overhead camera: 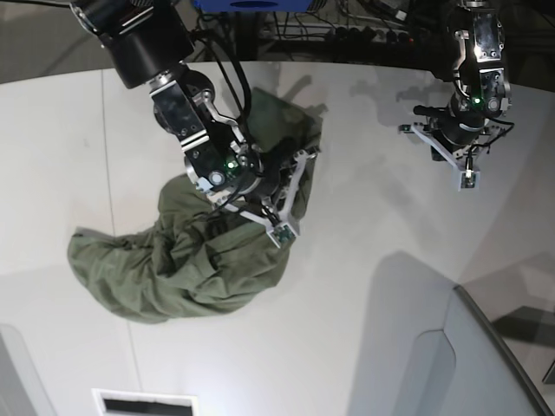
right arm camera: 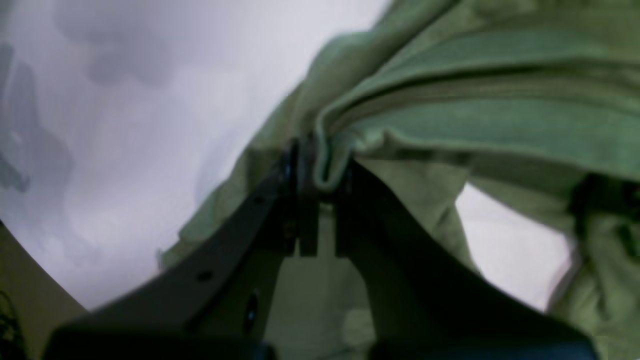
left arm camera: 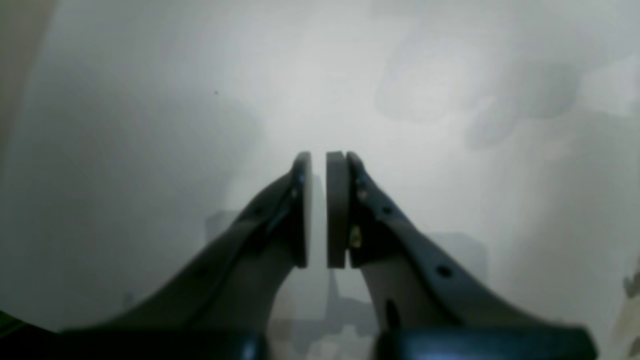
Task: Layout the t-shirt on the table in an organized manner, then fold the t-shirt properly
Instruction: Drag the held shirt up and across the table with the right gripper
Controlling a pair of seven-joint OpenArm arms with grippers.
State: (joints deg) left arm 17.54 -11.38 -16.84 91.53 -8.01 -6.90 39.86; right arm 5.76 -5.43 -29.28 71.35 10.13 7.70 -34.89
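1. t-shirt (overhead camera: 186, 260): soft olive-green cloth, matt, knit-looking weave, heavily creased; a ribbed band shows at 1 o'clock in the right wrist view.
2. table (overhead camera: 364, 251): smooth white top, matt with a faint sheen, thin dark seam lines.
3. left gripper (left arm camera: 318, 210): dark matt plastic-looking fingers with screw holes; flat grey pads, dull, rubbery look.
4. right gripper (right arm camera: 320, 200): same dark matt finger bodies, blurred.
5. grey panel (overhead camera: 451, 364) at 5 o'clock in the base view: smooth, matt.
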